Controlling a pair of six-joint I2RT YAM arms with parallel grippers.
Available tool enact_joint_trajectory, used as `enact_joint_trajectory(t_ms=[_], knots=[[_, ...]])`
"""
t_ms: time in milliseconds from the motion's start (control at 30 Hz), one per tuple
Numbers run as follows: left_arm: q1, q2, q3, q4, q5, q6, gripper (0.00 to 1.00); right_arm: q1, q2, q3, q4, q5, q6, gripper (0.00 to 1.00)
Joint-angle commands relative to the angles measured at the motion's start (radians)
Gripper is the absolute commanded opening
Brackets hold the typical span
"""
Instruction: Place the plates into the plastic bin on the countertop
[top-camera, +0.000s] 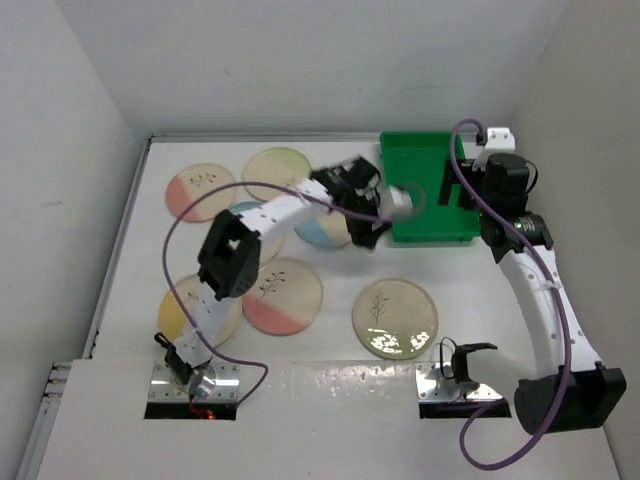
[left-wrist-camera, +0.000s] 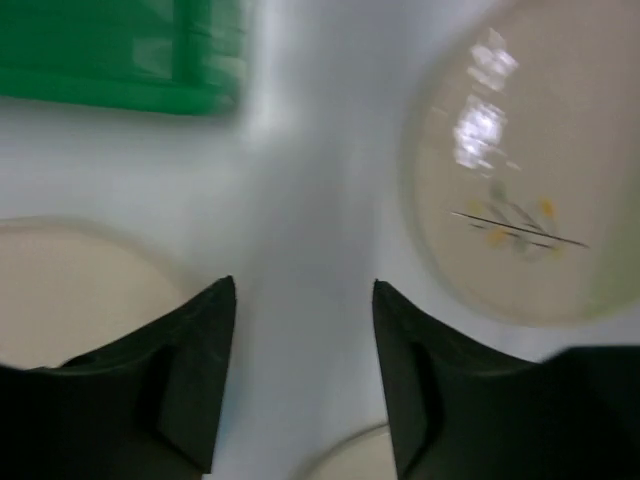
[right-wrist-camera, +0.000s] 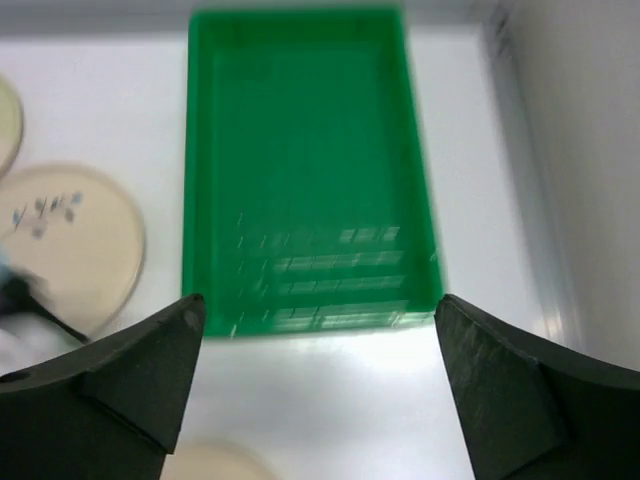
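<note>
The green plastic bin (top-camera: 425, 190) stands at the back right of the white countertop (top-camera: 330, 360) and holds no plates; it fills the right wrist view (right-wrist-camera: 305, 170). Several cream plates lie flat on the countertop: a part-pink one (top-camera: 200, 190), a pale green one (top-camera: 277, 172), a part-blue one (top-camera: 322, 232) partly under the left arm, a part-pink one (top-camera: 282, 295), a yellowish one (top-camera: 188, 312) and a plain cream one (top-camera: 395, 318). My left gripper (top-camera: 372, 232) (left-wrist-camera: 304, 290) is open and empty, over bare countertop between plates beside the bin. My right gripper (top-camera: 452, 190) (right-wrist-camera: 320, 305) is open and empty, above the bin's near edge.
White walls close in the left, back and right sides. A raised rim (top-camera: 135, 220) runs along the countertop's left edge. In the left wrist view a sprig plate (left-wrist-camera: 520, 180) lies to the right, another plate (left-wrist-camera: 70, 290) to the left, and the bin's corner (left-wrist-camera: 120, 50) at the top left.
</note>
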Motion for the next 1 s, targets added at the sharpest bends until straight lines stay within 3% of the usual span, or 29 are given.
enact_joint_trajectory(t_ms=[0, 100, 200, 400, 533, 600, 633, 667, 833, 967], knots=[[-0.1, -0.032, -0.082, -0.146, 0.106, -0.013, 0.62, -0.043, -0.039, -0.094, -0.21, -0.101, 0.193, 0.98], [-0.157, -0.014, -0.178, -0.039, 0.072, -0.084, 0.66, -0.053, -0.111, -0.187, -0.173, -0.139, 0.228, 0.99], [-0.184, 0.027, -0.211, 0.036, -0.049, -0.168, 0.66, -0.03, -0.154, -0.244, -0.169, -0.142, 0.248, 0.99], [-0.184, 0.054, -0.349, 0.176, -0.169, -0.263, 0.57, 0.007, -0.193, -0.3, -0.173, -0.115, 0.238, 0.98], [-0.194, 0.054, -0.402, 0.196, -0.16, -0.274, 0.56, 0.033, -0.188, -0.3, -0.201, -0.098, 0.215, 0.98], [-0.203, 0.054, -0.418, 0.207, -0.175, -0.263, 0.4, 0.041, -0.182, -0.299, -0.21, -0.095, 0.211, 0.98], [-0.203, 0.063, -0.418, 0.207, -0.166, -0.263, 0.27, 0.044, -0.18, -0.3, -0.215, -0.098, 0.207, 0.98], [-0.203, 0.063, -0.431, 0.207, -0.144, -0.263, 0.02, 0.047, -0.176, -0.302, -0.215, -0.128, 0.207, 0.98], [-0.134, -0.032, -0.499, 0.197, -0.088, -0.207, 0.0, 0.065, -0.115, -0.327, -0.236, -0.298, 0.201, 0.99], [-0.054, -0.21, -0.559, 0.172, -0.088, -0.045, 0.0, 0.145, -0.041, -0.378, -0.258, -0.406, 0.221, 0.99]])
